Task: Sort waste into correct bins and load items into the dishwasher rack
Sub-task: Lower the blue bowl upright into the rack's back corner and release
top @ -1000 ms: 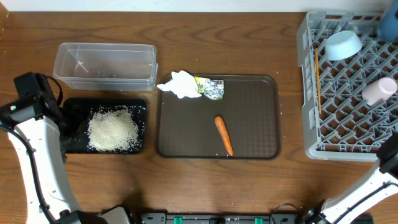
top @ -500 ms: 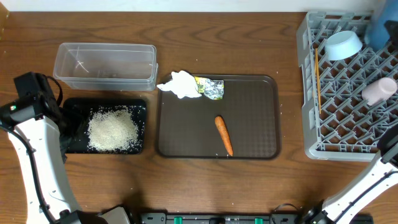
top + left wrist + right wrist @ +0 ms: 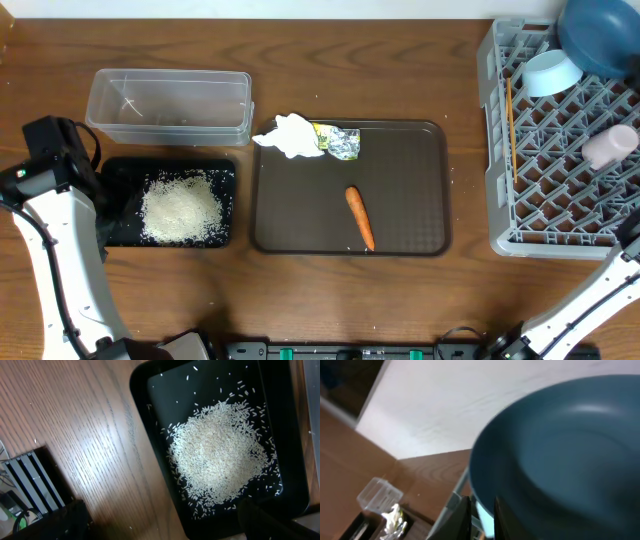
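Observation:
My right gripper is opening at the rim of the wide dark-blue bowl. In the overhead view that bowl hangs over the far right corner of the grey dishwasher rack. The rack holds the light-blue bowl, the chopsticks and a pale cup. My left gripper is open and empty over the near left edge of the black tray, which holds a heap of rice. Carrot, tissue and foil wrapper lie on the brown tray.
The clear tub stands behind the black tray. The brown serving tray is in the middle of the wooden table. My left arm stands at the left edge. A few loose rice grains lie on the wood.
The dark-blue bowl has moved left from the picture's right edge, further over the rack's far corner. The left arm has not moved.

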